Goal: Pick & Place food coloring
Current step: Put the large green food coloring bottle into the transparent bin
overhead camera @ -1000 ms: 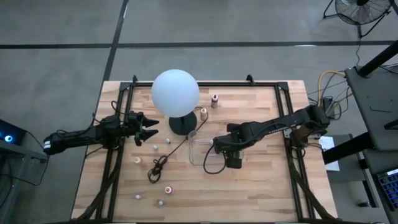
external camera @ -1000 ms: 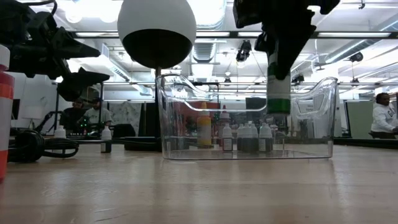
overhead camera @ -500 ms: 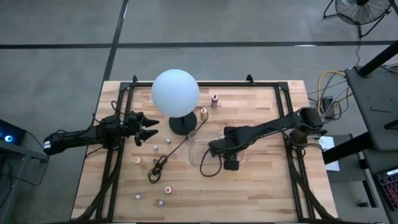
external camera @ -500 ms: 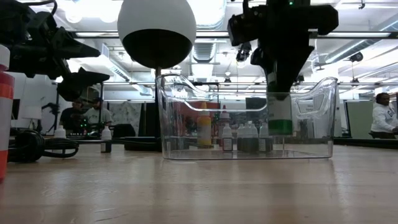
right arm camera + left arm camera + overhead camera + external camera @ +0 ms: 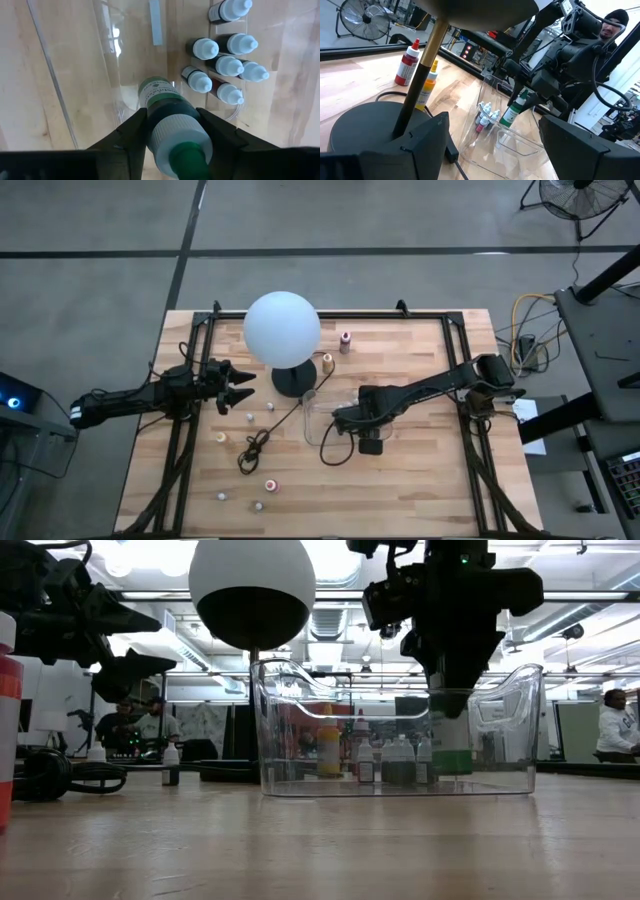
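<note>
The right claw [image 5: 175, 131] grips a green-capped food coloring bottle [image 5: 167, 112] by its neck, one dark finger on each side of it. It holds the bottle upright inside the clear tray [image 5: 280, 720]; in the low view the bottle's green body [image 5: 452, 745] hangs low behind the tray's front wall, and whether it touches the tray's floor cannot be told. The bottle has a white label with small print (too small to read from the right wrist). Beside it in the tray stands a cluster of small white-capped bottles [image 5: 220, 62], close together, their labels also unreadable.

The left claw [image 5: 232, 387] hovers over the left part of the table [image 5: 420, 480] with its fingers spread and nothing between them, near the black base of the globe lamp [image 5: 282, 328]. More little bottles stand loose on the table: a few just beyond the left claw [image 5: 248, 417], others near the front edge [image 5: 270, 484]. Two taller bottles, red-capped [image 5: 407, 62] and yellow [image 5: 427, 82], stand behind the lamp's stem. A black cable [image 5: 255, 445] coils on the wood.
</note>
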